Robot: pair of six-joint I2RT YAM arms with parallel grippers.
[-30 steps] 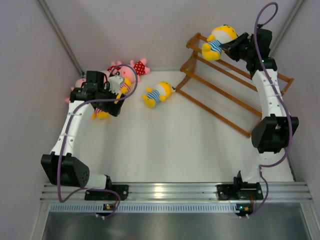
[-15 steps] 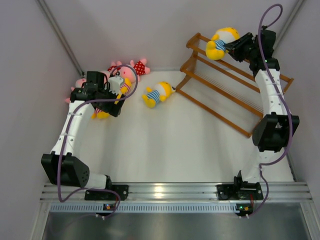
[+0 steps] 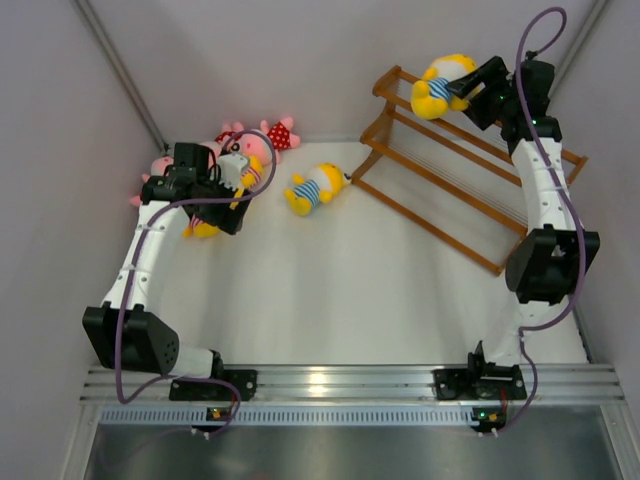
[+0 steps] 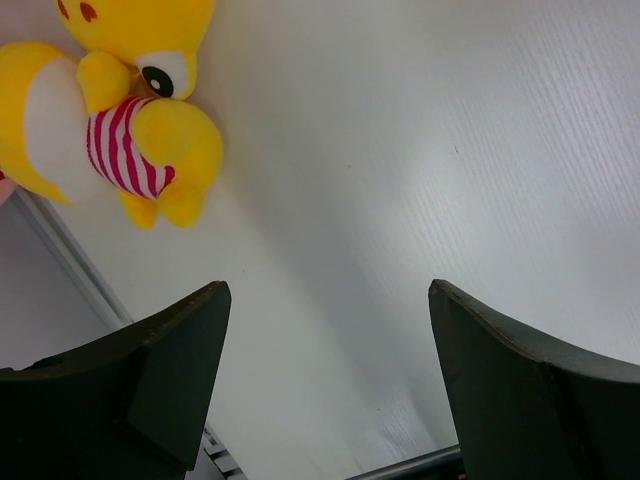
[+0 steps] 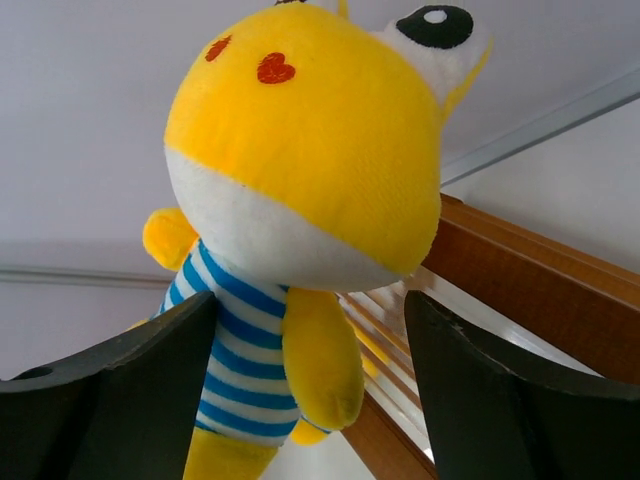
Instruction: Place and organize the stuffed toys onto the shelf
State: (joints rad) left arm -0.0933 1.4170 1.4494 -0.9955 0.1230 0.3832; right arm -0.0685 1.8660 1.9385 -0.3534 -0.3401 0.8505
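Right gripper (image 3: 464, 90) fingers spread wide either side of the blue-striped yellow toy (image 5: 300, 200), which sits at the top tier of the shelf (image 5: 530, 290). Left gripper (image 4: 325, 290) also spread, holding nothing, above the table (image 4: 450, 150) near a pink-striped yellow toy (image 4: 120, 140)

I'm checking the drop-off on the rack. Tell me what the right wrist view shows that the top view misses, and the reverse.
Right wrist only: red heart marks on the shelf toy's head, close up. Top view only: the whole shelf, another yellow toy lying on the table, pink toys by the left gripper. Both: that yellow, blue-striped toy at the shelf's top rail, between the right gripper's open fingers.
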